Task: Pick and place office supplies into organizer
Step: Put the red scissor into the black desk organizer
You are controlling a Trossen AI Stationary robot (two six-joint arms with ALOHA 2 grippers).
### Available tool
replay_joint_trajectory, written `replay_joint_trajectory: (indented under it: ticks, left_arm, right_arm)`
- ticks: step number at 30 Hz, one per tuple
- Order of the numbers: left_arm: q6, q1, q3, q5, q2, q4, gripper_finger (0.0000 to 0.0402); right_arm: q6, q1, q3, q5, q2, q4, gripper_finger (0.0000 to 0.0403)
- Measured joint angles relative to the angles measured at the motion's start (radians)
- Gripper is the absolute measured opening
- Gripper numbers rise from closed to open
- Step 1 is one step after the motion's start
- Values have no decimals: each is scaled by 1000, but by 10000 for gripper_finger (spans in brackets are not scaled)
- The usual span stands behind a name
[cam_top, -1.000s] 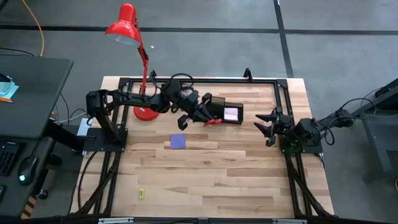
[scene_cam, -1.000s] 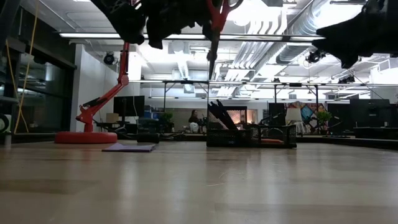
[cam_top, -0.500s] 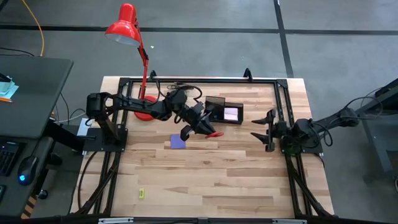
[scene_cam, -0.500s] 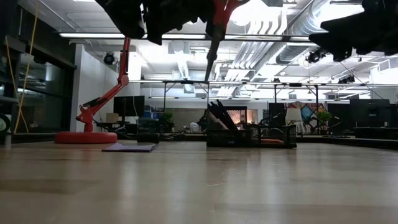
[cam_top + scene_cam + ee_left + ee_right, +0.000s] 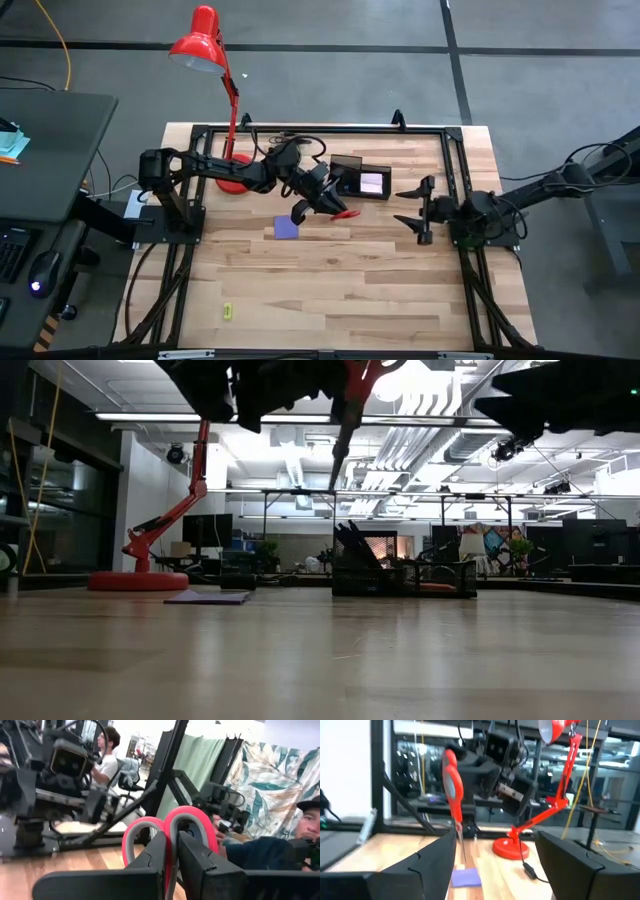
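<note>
Red-handled scissors (image 5: pixel 343 213) hang in the air just in front of the black organizer (image 5: pixel 352 166), with my left gripper (image 5: pixel 328 203) shut on them. A pink note pad (image 5: pixel 371 183) sits in the organizer. A purple note pad (image 5: pixel 287 228) lies flat on the table below and to the left of the scissors. A tiny yellow-green piece (image 5: pixel 227 311) lies near the front left. My right gripper (image 5: pixel 414 211) stands open to the right of the scissors, pointing at them (image 5: pixel 451 775) and touching nothing. My left gripper pinches the scissors' red handle loops (image 5: pixel 169 827) between its two fingers, where the two loops meet. The fingers (image 5: pixel 155 856) lie about level and come from the table's left. The scissors hang clear of the table, blades (image 5: pixel 338 458) pointing down, slightly tilted.
The red desk lamp stands with its round base (image 5: pixel 233 181) at the back left, beside my left arm, and a black cable runs near it. A black frame (image 5: pixel 452 160) borders the table. People sit in the room beyond the table (image 5: pixel 107 757).
My left gripper has carried the scissors a little from over the organizer toward the table's near edge, then kept still. My right gripper has reached toward the table's left, closer to the scissors, and has opened wider.
</note>
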Motion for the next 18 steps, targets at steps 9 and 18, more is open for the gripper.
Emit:
replay_joint_trajectory:
  ticks: [9,18]
  left_arm:
    - [-32,0,90,47,90,-43,17]
    - [-23,0,90,66,95,-52,17]
  right_arm:
    - [-28,-66,182,-126,250,21,262]
    - [-1,-117,272,-213,455,19,259]
